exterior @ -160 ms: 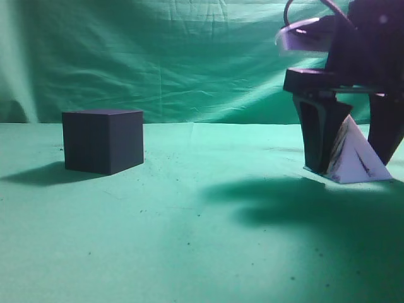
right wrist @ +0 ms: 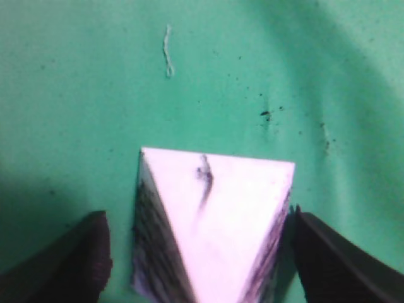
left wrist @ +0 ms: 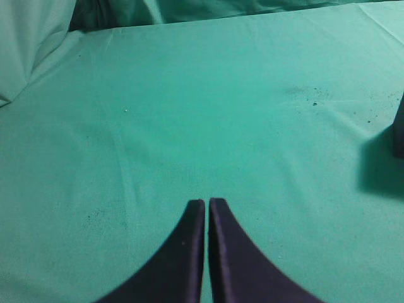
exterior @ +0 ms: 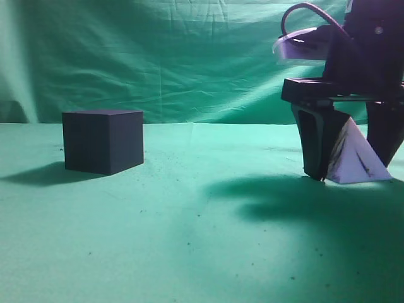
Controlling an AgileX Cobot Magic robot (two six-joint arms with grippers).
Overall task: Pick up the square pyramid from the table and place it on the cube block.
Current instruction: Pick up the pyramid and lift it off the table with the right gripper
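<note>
The white square pyramid with dark smudges stands on the green cloth table at the right. My right gripper is open, with one dark finger on each side of the pyramid and its tips down near the cloth. In the right wrist view the pyramid fills the space between the open fingers; the right finger is close against its edge and the left finger stands a little apart. The dark cube block sits at the left. My left gripper is shut and empty above bare cloth.
A wrinkled green backdrop hangs behind the table. A dark edge, apparently the cube, shows at the right border of the left wrist view. A short thread lies on the cloth beyond the pyramid.
</note>
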